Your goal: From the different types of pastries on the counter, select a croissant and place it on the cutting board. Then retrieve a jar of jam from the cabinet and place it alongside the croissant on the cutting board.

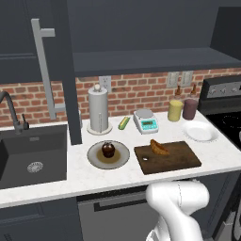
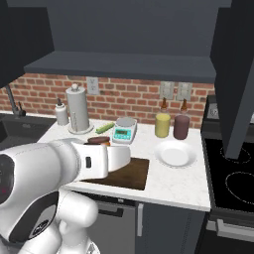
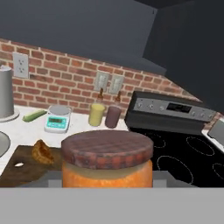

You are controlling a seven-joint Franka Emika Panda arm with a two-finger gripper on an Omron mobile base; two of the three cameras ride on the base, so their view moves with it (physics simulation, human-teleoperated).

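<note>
A jar of jam [image 3: 107, 164], with orange contents and a dark red-brown lid, sits close up in the hand view, between the jaws of my gripper [image 3: 107, 180], which is shut on it. The jar hides the fingertips. Beyond and to the left of the jar, the golden-brown croissant [image 3: 42, 152] lies on the dark wooden cutting board [image 3: 19, 168]. From the left base view, the croissant [image 1: 159, 148] rests on the board's [image 1: 174, 160] back half, toward the wall. My white arm covers part of the board [image 2: 135, 174] in the right base view.
A plate [image 1: 120, 157] with a chocolate muffin [image 1: 108, 150] lies left of the board, and a white plate [image 1: 200, 131] lies right of it. Behind are a scale [image 1: 146, 121], a paper towel holder [image 1: 99, 110] and two bottles [image 1: 175, 110]. The stove [image 2: 233, 178] is at right, the sink [image 1: 28, 155] at left. An open cabinet door [image 1: 68, 70] hangs above.
</note>
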